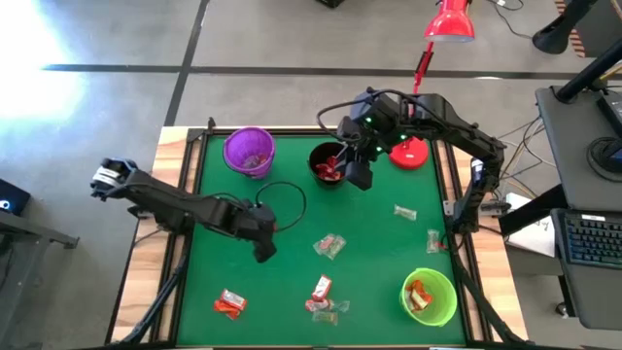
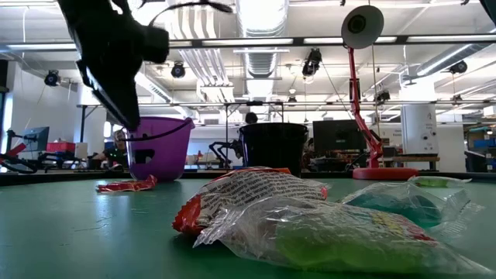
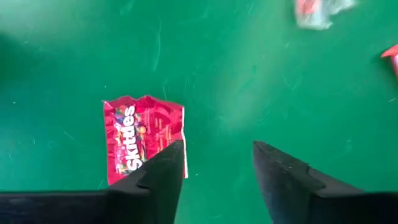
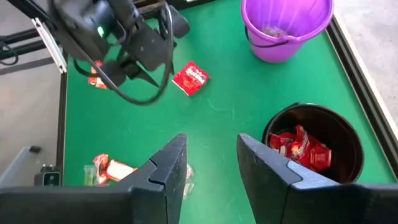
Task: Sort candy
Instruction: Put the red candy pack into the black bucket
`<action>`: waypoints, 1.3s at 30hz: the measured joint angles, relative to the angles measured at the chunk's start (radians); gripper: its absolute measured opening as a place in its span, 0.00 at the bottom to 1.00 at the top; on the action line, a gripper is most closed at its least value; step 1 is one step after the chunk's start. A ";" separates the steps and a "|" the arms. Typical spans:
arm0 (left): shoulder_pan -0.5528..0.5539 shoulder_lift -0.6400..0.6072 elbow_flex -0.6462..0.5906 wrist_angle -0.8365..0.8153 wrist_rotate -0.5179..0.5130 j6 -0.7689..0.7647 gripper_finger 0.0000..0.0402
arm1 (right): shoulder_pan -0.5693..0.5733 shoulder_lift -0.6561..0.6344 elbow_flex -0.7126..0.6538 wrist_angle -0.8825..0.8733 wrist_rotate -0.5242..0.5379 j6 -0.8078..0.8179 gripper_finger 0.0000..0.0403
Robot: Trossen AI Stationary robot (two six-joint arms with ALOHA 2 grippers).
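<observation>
A red Skittles packet (image 3: 142,138) lies flat on the green table (image 3: 261,74), and my left gripper (image 3: 217,168) hangs open just above and beside it, nothing between its fingers. From the right wrist view the same packet (image 4: 191,78) lies next to the left gripper (image 4: 134,53). My right gripper (image 4: 211,162) is open and empty, high up beside the black cup (image 1: 328,163), which holds red candy (image 4: 298,146). Loose candy lies mid-table (image 1: 328,245), near the front edge (image 1: 322,292) and at the front left (image 1: 229,303).
The purple cup (image 1: 250,151) stands at the back left and the green cup (image 1: 429,297), with orange-red candy in it, at the front right. A red lamp base (image 1: 410,153) sits at the back right. Two pale wrapped sweets (image 1: 404,211) (image 1: 433,240) lie near the right edge.
</observation>
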 joint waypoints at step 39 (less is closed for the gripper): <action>0.239 0.363 -0.011 0.111 0.095 0.261 0.38 | 0.000 -0.033 0.002 -0.034 -0.053 -0.053 0.30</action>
